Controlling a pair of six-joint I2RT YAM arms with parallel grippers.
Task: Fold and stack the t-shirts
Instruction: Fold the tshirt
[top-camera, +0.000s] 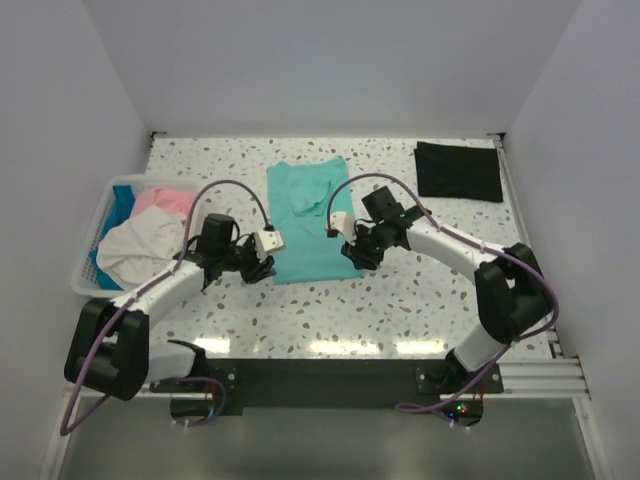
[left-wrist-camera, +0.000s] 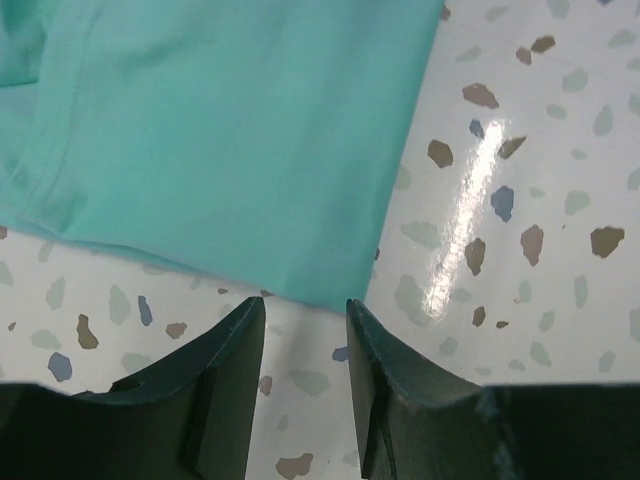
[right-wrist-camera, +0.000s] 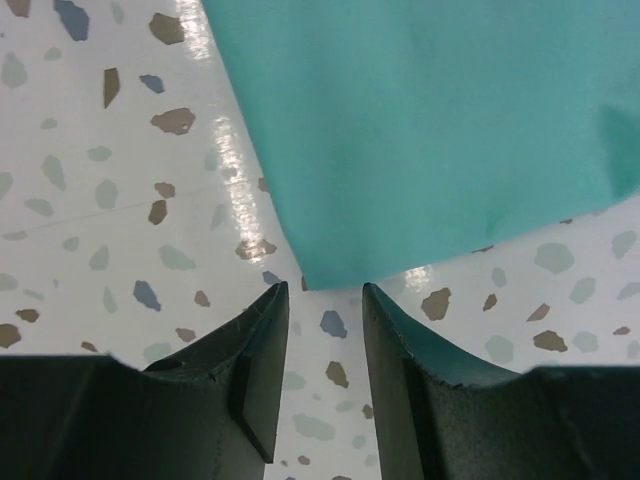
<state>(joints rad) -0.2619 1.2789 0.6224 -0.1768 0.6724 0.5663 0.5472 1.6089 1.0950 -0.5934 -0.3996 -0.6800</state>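
Observation:
The teal-green t-shirt (top-camera: 308, 220) lies partly folded on the middle of the table. My left gripper (top-camera: 262, 268) is open at its near left corner (left-wrist-camera: 335, 290); the corner lies just beyond the fingertips, not between them. My right gripper (top-camera: 352, 252) is open at its near right corner (right-wrist-camera: 325, 270), also just short of the cloth. A folded black t-shirt (top-camera: 458, 170) lies at the far right. White (top-camera: 140, 247), pink (top-camera: 165, 200) and bright blue (top-camera: 122, 202) t-shirts lie bunched in the basket.
The white slatted basket (top-camera: 84, 272) stands at the left table edge, close to my left arm. White walls close in the table on the left, back and right. The speckled tabletop (top-camera: 400, 300) shows in front of the teal shirt.

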